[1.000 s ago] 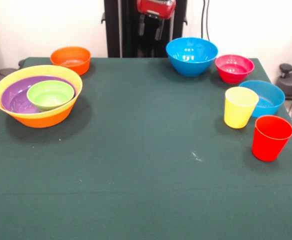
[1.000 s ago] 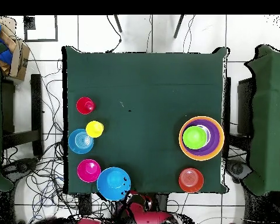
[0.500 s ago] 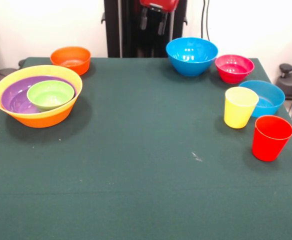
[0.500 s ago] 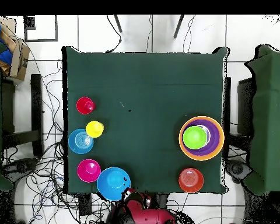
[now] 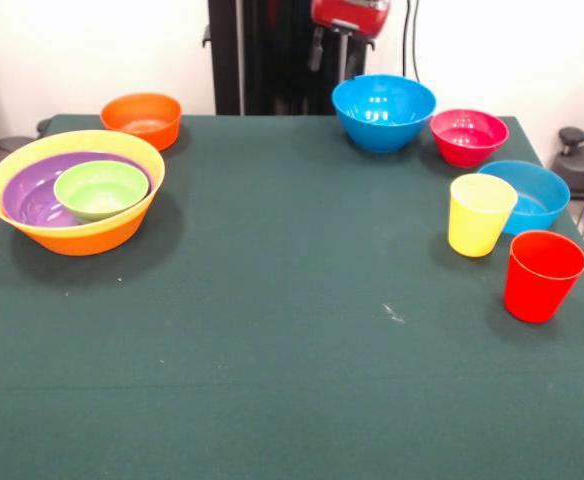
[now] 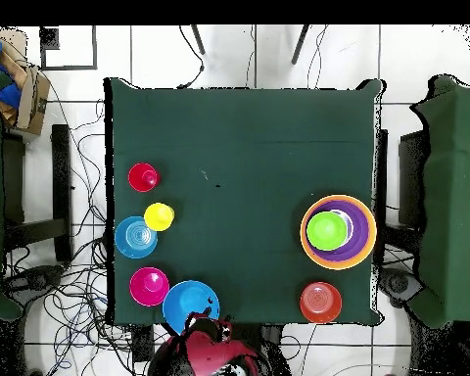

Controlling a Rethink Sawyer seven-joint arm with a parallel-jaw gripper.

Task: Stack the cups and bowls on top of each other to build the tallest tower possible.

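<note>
My fingers [image 5: 333, 56] hang apart and empty behind the deep blue bowl [image 5: 383, 112]. The tower [image 5: 75, 190] sits far across the surface [image 5: 272, 330]. I'd drop straight onto the blue rim and pinch squarely.

I see a dark green bench [image 5: 272, 330]; beside the yellow cup [image 5: 480, 214] stands a red cup [image 5: 542, 275]; a yellow-orange bowl [image 5: 92, 232] holds purple [image 5: 27, 195] and green [image 5: 102, 188] bowls.
</note>
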